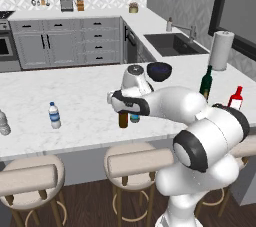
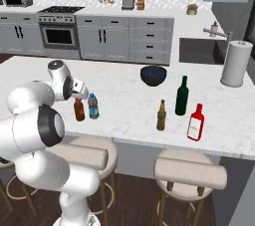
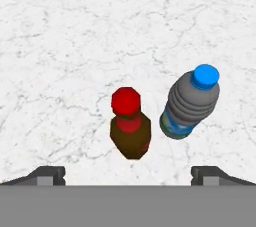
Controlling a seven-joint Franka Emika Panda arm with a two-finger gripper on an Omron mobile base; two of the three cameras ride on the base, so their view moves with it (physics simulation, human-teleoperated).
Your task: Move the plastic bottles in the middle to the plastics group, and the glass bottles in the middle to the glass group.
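No writing, brand or number can be read anywhere; the labels on the red bottle [image 2: 195,123], the grey blue-capped bottle [image 3: 190,103] and the clear water bottle [image 1: 54,115] are blank patches of colour

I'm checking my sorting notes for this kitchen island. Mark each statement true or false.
1. The gripper is shut on a bottle. False: its jaws stand open above the red-topped brown bottle.
2. The blue-capped grey bottle stands beside the brown one. True.
3. The olive-amber bottle lies on its side. False: it stands upright.
4. The tall green bottle stands near the red bottle. True.
5. The dark bowl sits on a stool. False: on the counter.
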